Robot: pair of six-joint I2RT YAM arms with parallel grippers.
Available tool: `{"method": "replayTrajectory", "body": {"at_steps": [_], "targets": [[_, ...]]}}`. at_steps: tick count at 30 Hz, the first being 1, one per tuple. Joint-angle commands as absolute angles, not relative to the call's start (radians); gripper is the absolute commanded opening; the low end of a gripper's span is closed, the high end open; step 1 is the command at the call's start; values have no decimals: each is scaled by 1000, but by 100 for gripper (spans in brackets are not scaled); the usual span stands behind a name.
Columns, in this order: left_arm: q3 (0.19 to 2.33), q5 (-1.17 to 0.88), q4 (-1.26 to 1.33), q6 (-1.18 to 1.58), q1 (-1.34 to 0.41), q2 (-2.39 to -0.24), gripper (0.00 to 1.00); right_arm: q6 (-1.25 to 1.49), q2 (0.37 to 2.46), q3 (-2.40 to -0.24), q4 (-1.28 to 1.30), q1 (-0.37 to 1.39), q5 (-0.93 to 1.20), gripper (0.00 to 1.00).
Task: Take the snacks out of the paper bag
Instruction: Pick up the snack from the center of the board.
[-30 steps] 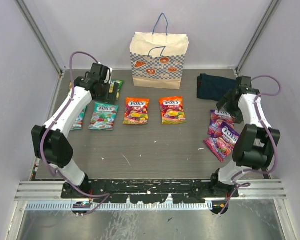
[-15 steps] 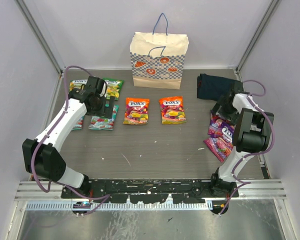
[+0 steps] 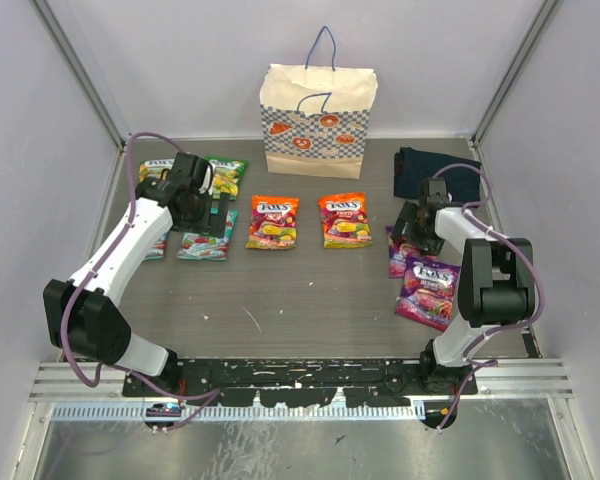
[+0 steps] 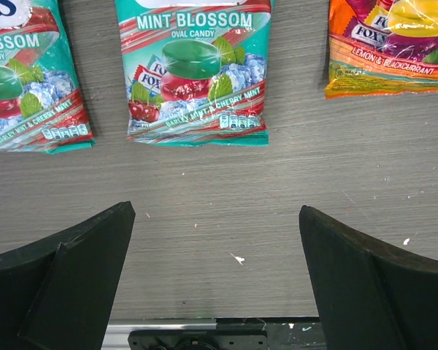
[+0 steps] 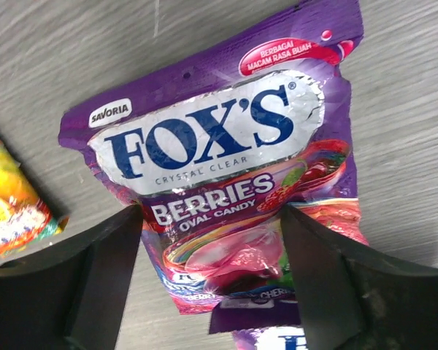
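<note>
The paper bag (image 3: 318,120) stands upright at the back middle. Two orange snacks (image 3: 272,221) (image 3: 345,220) lie in front of it. Teal packets (image 3: 208,238) and green packets (image 3: 226,175) lie at the left. My left gripper (image 3: 217,215) (image 4: 215,219) is open and empty over bare table, just near of a teal Mint Blossom packet (image 4: 193,73). My right gripper (image 3: 412,228) (image 5: 210,219) is open, its fingers on either side of a purple Berries packet (image 5: 219,160) (image 3: 404,257) that lies on the table. A second purple packet (image 3: 428,293) lies nearer.
A dark navy folded cloth (image 3: 435,170) lies at the back right, just behind my right gripper. Another teal packet (image 4: 25,80) and an orange packet (image 4: 390,44) flank the left wrist view. An orange packet's corner (image 5: 7,211) shows left of the purple one.
My right gripper has swung left toward the middle, and both purple packets have shifted left with it. My left gripper drew back from the green packets earlier and has since held still.
</note>
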State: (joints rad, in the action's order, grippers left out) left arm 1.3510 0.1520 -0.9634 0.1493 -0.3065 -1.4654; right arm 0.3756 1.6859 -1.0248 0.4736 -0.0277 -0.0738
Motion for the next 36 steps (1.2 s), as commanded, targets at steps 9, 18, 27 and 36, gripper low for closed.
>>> {"method": "replayTrajectory", "body": {"at_steps": [9,18,27,36], "targets": [[1335,129,-968,156,-309,-1419,98,364,1530,-1004,465,-14,-29,42],[1300,121,-955,152,-309,-1388,98,394,1408,-1125,606,18,-65,1],[1282,104,-954,147,-308,-1379,98,373,1448,-1114,689,48,-266,54],[1237,107,-966,162,-308,-1334,98,316,1678,-1181,653,46,-254,57]]}}
